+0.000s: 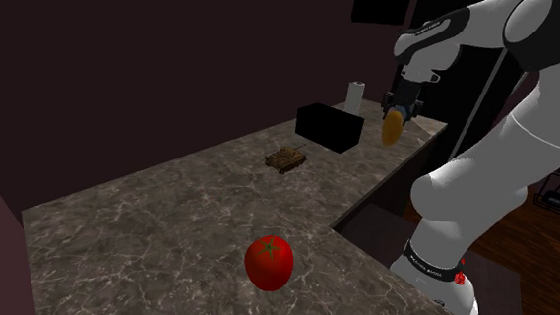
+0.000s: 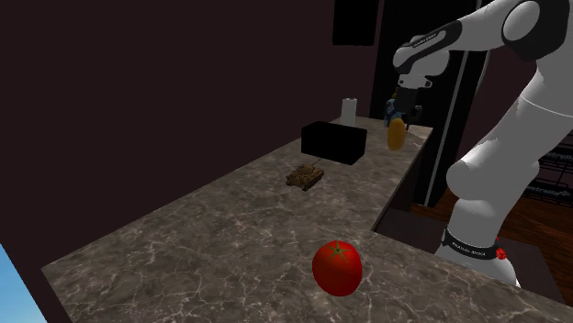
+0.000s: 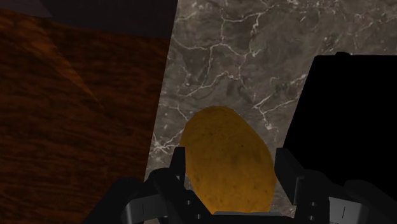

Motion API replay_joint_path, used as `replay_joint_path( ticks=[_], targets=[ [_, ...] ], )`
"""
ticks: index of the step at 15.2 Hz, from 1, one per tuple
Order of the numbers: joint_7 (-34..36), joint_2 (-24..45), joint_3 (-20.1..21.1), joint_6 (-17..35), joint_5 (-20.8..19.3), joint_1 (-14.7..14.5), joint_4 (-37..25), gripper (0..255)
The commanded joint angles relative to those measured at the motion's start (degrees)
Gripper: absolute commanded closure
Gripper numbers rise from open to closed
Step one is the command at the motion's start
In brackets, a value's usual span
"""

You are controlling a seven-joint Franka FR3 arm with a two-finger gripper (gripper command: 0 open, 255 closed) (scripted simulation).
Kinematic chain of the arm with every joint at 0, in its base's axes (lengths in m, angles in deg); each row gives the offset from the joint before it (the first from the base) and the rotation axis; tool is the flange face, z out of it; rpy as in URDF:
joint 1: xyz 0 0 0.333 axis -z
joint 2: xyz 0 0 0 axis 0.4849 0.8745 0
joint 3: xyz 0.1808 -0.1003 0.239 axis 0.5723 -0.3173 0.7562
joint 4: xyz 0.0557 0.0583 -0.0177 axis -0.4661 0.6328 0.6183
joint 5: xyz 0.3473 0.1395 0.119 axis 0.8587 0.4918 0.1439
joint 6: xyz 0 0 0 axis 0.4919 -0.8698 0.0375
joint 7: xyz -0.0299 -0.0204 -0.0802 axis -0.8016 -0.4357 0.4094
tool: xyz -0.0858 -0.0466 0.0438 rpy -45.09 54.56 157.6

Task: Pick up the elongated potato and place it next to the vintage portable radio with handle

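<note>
The claw [image 1: 401,106] is closed on the potato [image 1: 393,128], with one black finger pressed to each side of it. In the shoulder view this pair sits in the upper right of the frame. The yellow-brown potato hangs lengthwise below the fingers, clear of the counter [image 1: 154,227] and over its far end. The black radio [image 1: 331,126] stands just left of the potato in that frame. A white roll [image 1: 356,95] stands upright behind the radio.

Near the middle of the frame, left of and below the radio, a small brown toy tank [image 1: 287,159] sits on the marbled top. A red tomato [image 1: 270,262] with a green stem lies low in the centre, well apart from the rest. The white arm [image 1: 504,150] fills the right side.

The second exterior view shows much the same layout. The claw [image 2: 401,108] is at upper right and holds the potato [image 2: 396,137] just right of the radio [image 2: 333,142]. The roll [image 2: 348,111] is behind the radio, the tank [image 2: 307,174] is mid-frame, and the tomato [image 2: 337,267] is low and right of centre on the counter [image 2: 202,229].

In the wrist view the claw [image 3: 229,172] grips the potato [image 3: 228,162] between its fingers [image 3: 175,172]. Grey veined counter [image 3: 242,57] lies beyond it. The radio [image 3: 350,114] shows as a flat black shape to one side, and brown wood floor [image 3: 76,108] lies past the counter edge on the other.
</note>
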Motion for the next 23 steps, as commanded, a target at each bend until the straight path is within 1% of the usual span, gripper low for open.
replay_joint_path(
  ticks=[1, 13, 22, 23],
  targets=[
    [-0.3, 0.4, -0.2, 1.6, 0.1, 0.0, 1.2, 255],
    [-2.0, 4.4, -1.1, 11.3, 1.4, -0.2, 7.1, 255],
    [-4.2, 9.0, -1.9, 19.1, 3.7, -0.8, 10.6, 255],
    [-4.2, 9.0, -1.9, 19.1, 3.7, -0.8, 10.6, 255]
  ],
)
